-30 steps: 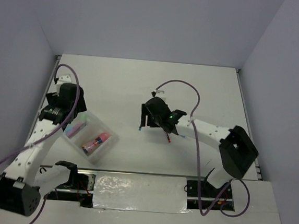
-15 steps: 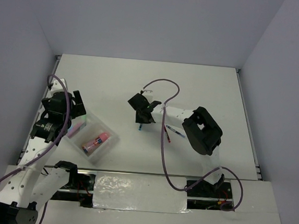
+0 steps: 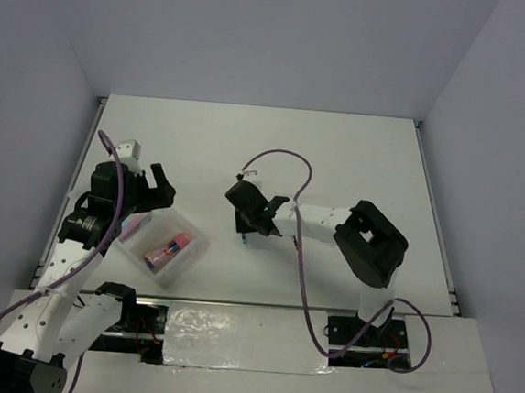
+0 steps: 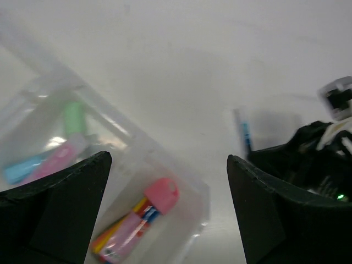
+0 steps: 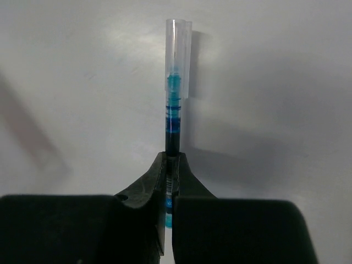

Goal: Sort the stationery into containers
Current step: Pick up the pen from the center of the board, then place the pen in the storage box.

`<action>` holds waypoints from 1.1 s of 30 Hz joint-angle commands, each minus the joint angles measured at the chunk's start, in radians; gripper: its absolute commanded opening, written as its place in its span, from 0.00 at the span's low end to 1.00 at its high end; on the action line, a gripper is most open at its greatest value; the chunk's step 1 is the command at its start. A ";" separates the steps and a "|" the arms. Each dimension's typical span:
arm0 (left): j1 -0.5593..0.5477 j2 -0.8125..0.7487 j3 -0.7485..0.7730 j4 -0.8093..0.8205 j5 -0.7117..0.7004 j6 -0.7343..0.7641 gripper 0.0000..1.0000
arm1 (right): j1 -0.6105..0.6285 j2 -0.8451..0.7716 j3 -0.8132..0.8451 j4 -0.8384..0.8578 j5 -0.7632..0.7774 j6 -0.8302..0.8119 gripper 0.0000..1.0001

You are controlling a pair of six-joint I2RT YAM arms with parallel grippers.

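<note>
The left gripper point(image 4: 168, 165) hangs over the table point(image 3: 358, 159) by the tray's far corner, with its fingers point(image 4: 60, 209) wide apart and nothing between them. Below it the tray point(image 3: 195, 242) sits askew near the table's left front. In the left wrist view, one compartment holds a green highlighter point(image 4: 72, 117), a blue highlighter point(image 4: 21, 168) and a pale pink piece, all blurred through the plastic. The next compartment holds the pink tube point(image 3: 168, 250), with something orange lying along its side. Just right of the tray, well apart from the left gripper, the right gripper point(image 5: 170, 165) is clamped tight on the blue pen point(image 5: 173, 110). The pen sticks straight out past the fingertips, its clear cap at the free end. Its shadow falls off to one side on the table. A red pen point(image 3: 294, 243) shows partly under the right arm.
</note>
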 commanded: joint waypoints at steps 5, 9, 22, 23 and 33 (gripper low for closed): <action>0.003 -0.037 -0.155 0.381 0.567 -0.334 0.99 | 0.129 -0.307 -0.107 0.292 -0.176 -0.178 0.00; 0.003 -0.040 -0.175 0.415 0.573 -0.392 0.99 | 0.157 -0.353 -0.095 0.347 -0.218 -0.165 0.00; 0.003 -0.011 -0.153 0.389 0.592 -0.359 0.00 | 0.215 -0.341 0.041 0.362 -0.221 -0.184 0.14; 0.003 -0.005 -0.110 0.351 0.571 -0.324 0.00 | 0.214 -0.349 0.034 0.370 -0.207 -0.181 0.47; 0.004 0.317 0.275 -0.213 -0.769 0.035 0.00 | 0.024 -0.714 -0.296 0.235 -0.006 -0.030 0.84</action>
